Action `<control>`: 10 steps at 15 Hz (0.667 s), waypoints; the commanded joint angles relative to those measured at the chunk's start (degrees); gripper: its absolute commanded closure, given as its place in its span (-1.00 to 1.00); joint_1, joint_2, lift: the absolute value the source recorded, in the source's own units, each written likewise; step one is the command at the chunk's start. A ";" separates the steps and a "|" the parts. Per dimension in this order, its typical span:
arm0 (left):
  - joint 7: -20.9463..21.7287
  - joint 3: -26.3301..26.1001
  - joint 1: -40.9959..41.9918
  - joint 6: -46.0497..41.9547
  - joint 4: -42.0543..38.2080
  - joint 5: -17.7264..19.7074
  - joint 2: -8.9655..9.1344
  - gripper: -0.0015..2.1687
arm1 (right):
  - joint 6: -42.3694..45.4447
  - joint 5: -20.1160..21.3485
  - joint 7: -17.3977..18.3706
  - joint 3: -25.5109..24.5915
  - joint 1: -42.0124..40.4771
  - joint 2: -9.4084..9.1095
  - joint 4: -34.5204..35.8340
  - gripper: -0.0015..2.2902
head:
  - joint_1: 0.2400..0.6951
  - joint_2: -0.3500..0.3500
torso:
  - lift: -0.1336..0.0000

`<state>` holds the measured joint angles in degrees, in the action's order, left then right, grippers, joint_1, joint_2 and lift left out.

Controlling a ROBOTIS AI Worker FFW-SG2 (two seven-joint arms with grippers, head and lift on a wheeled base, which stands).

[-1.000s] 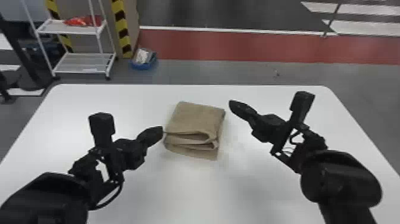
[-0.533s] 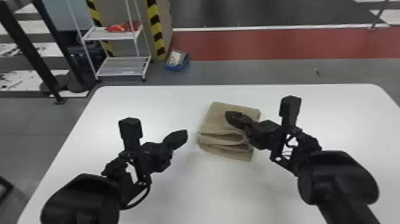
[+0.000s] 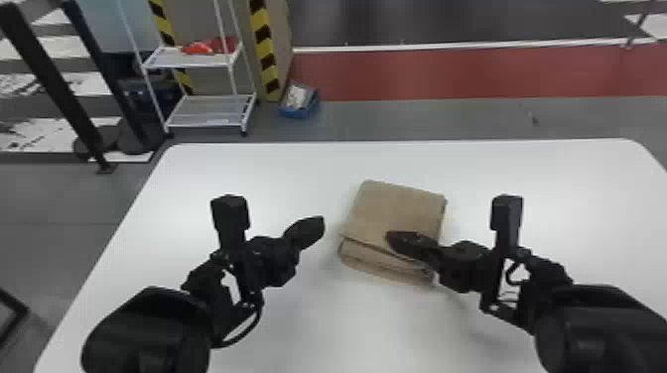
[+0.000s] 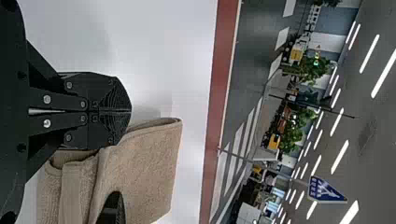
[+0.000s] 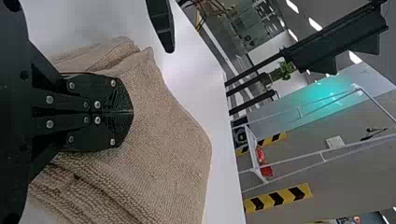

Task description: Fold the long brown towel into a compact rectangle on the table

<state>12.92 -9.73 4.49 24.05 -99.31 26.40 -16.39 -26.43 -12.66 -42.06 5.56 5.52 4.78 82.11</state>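
The brown towel (image 3: 397, 208) lies folded into a thick, roughly square stack near the middle of the white table, its layered folds facing the near side. My right gripper (image 3: 389, 238) is over the towel's near right part. In the right wrist view my right gripper (image 5: 132, 112) is shut, with the towel (image 5: 168, 140) spread beneath its tips. Just left of the towel, apart from it, is my left gripper (image 3: 322, 225). Seen from the left wrist, my left gripper (image 4: 130, 111) is shut above the table, beside the towel (image 4: 144, 163).
The white table (image 3: 317, 327) extends around the towel. Beyond its far edge a white shelf rack (image 3: 211, 111) and a blue bin (image 3: 299, 101) stand on the floor, with black posts (image 3: 54, 84) at the far left.
The head view has turned left. My right gripper has moved left from beside the towel to over it. The towel's near folds look flatter and more closed than before.
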 commanded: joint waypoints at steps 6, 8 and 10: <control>-0.53 -0.37 0.17 1.40 -1.24 -0.91 0.40 0.91 | -1.13 -1.49 -7.51 -5.91 1.07 2.69 0.68 0.96 | 1.00 0.13 | -0.86; -0.79 -0.73 -0.09 1.75 -1.24 -1.00 0.40 0.91 | -1.65 -3.25 -8.66 -7.14 -0.07 2.69 3.32 0.96 | 1.00 0.09 | -0.86; -0.79 -0.90 -0.09 2.45 -1.33 -1.00 0.40 0.91 | -2.53 -6.15 -8.92 -8.99 -3.50 3.04 8.68 0.96 | 1.00 0.07 | -0.86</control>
<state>12.12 -10.47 4.42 25.93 -100.57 25.40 -16.00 -28.55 -16.87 -50.99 -1.92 4.43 7.57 87.03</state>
